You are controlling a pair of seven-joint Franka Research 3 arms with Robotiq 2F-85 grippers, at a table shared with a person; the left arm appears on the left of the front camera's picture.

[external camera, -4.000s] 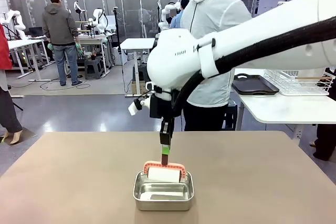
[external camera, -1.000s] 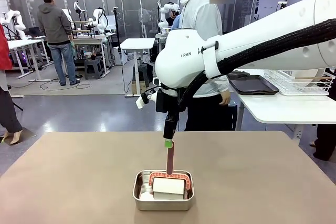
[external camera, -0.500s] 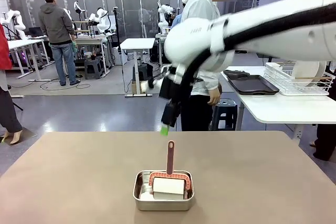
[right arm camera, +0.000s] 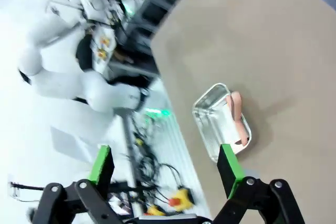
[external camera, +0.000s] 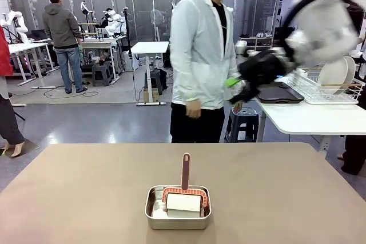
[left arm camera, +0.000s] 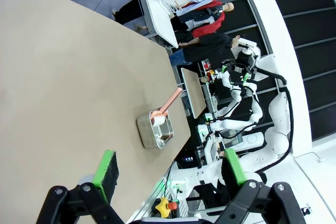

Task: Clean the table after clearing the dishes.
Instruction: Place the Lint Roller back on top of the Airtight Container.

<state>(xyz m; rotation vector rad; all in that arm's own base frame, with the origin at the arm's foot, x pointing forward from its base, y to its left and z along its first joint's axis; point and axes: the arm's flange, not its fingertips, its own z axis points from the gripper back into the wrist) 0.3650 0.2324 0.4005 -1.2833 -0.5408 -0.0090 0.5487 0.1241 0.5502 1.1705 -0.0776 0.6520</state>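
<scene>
The beige-brown table [external camera: 86, 192] carries a steel pan [external camera: 178, 214] near its front middle. In the pan rests a pink-framed cleaning tool with a white pad [external camera: 183, 202], its handle [external camera: 186, 171] standing upright. My right gripper [external camera: 235, 86] is blurred, high above the table's far right, well away from the pan. In its wrist view the right gripper [right arm camera: 165, 163] is open and empty, with the pan [right arm camera: 220, 121] far below. My left gripper [left arm camera: 170, 169] is open and empty over the table, with the pan [left arm camera: 156, 129] ahead. A white plate [external camera: 334, 75] of the dishes stands in a wire rack.
A person in a white jacket [external camera: 200, 55] stands at the table's far edge. To the right is a white side table [external camera: 309, 119] with the wire rack [external camera: 326, 90] and dark trays [external camera: 277, 92]. A stool [external camera: 243, 124] stands behind the person.
My right gripper has let go of the tool's handle and swung up and to the right, away from the pan. The tool stays in the pan. The person has turned and stepped left.
</scene>
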